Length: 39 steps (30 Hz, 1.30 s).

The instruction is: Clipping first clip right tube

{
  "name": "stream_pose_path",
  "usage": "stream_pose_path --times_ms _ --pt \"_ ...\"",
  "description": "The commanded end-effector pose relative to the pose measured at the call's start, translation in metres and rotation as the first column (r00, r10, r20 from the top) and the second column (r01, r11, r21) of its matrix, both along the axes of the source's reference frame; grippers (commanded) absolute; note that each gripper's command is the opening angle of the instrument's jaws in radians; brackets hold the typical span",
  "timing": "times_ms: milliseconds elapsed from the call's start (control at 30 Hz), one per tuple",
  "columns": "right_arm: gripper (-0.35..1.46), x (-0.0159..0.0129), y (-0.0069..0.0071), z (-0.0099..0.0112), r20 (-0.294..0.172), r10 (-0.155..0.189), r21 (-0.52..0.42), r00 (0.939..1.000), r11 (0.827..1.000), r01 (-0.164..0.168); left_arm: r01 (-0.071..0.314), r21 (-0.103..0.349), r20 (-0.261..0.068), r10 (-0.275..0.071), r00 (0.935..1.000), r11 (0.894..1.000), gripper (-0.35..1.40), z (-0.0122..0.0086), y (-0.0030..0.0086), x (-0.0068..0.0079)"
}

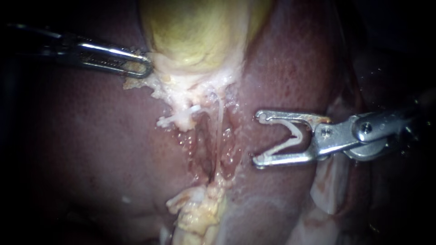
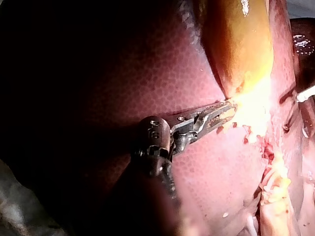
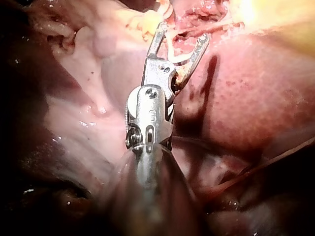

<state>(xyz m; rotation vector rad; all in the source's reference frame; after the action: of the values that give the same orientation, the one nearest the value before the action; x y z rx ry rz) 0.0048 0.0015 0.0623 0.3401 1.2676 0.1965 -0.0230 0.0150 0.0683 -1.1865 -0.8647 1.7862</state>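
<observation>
The left instrument (image 1: pixel 140 66) comes in from the left, its shaft almost flat. The left pincer (image 2: pixel 227 108) is pinched tight on a bit of tissue (image 1: pixel 155 78). The right instrument (image 1: pixel 256 138) comes in from the right. The right pincer (image 3: pixel 183 32) is spread wide, with a clip (image 1: pixel 284 147) sitting inside and touching both halves.

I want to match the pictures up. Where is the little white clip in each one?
Endoscope view: the white clip sits right of centre, a V held between the right instrument's jaws.
Left wrist view: a white sliver far beyond the left instrument might be it; I cannot tell.
Right wrist view: the clip sits between that instrument's jaws, ahead of its shaft.
Shared landmark: the yellow gallbladder, in all three.
</observation>
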Motion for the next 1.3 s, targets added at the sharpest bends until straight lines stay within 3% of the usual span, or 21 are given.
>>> stream_pose_path --times_ms 33,167,333,433,567,700,833,1200,1300 --pt "0.5 0.0 0.0 0.0 0.0 0.0 0.0 1.0 1.0 0.0 0.0 0.0 0.0 0.0 1.0 1.0 -0.35 -0.0001 0.0 0.0" --pt "0.5 0.0 0.0 0.0 0.0 0.0 0.0 1.0 1.0 0.0 -0.001 0.002 0.002 0.001 1.0 1.0 -0.35 -0.0006 0.0001 0.0003" --pt "0.5 -0.0001 0.0 0.0 0.0 0.0 0.0 1.0 1.0 0.0 0.004 0.026 0.008 -0.004 1.0 1.0 -0.35 -0.0048 0.0013 0.0022" --pt "0.5 0.0 0.0 0.0 -0.001 -0.002 0.001 1.0 1.0 0.002 0.018 0.007 0.022 -0.018 0.9996 1.0 -0.35 -0.0079 0.0021 0.0036" --pt "0.5 0.0004 0.0 0.0001 -0.003 -0.005 0.002 1.0 1.0 0.005 0.028 -0.008 0.027 -0.028 0.9993 1.0 -0.35 -0.0103 0.0029 0.0042" --pt "0.5 0.0017 -0.0004 0.001 -0.017 -0.025 0.047 0.9996 0.999 0.025 0.03 -0.017 0.027 -0.03 0.9992 0.999 -0.35 -0.01 0.0024 0.004" --pt "0.5 0.0034 -0.0016 0.0027 -0.01 -0.007 0.133 0.9999 0.991 0.008 0.032 -0.02 0.026 -0.031 0.9992 0.999 -0.35 -0.0095 0.0021 0.0038" --pt "0.5 0.0082 -0.0036 0.008 -0.012 -0.025 0.268 0.9996 0.963 0.027 0.032 -0.021 0.025 -0.032 0.9992 0.999 -0.35 -0.0095 0.002 0.0038" --pt "0.5 0.0094 -0.0038 0.0088 -0.025 -0.052 0.296 0.9984 0.954 0.057 0.032 -0.021 0.025 -0.032 0.9992 0.999 -0.35 -0.0095 0.0019 0.0038"
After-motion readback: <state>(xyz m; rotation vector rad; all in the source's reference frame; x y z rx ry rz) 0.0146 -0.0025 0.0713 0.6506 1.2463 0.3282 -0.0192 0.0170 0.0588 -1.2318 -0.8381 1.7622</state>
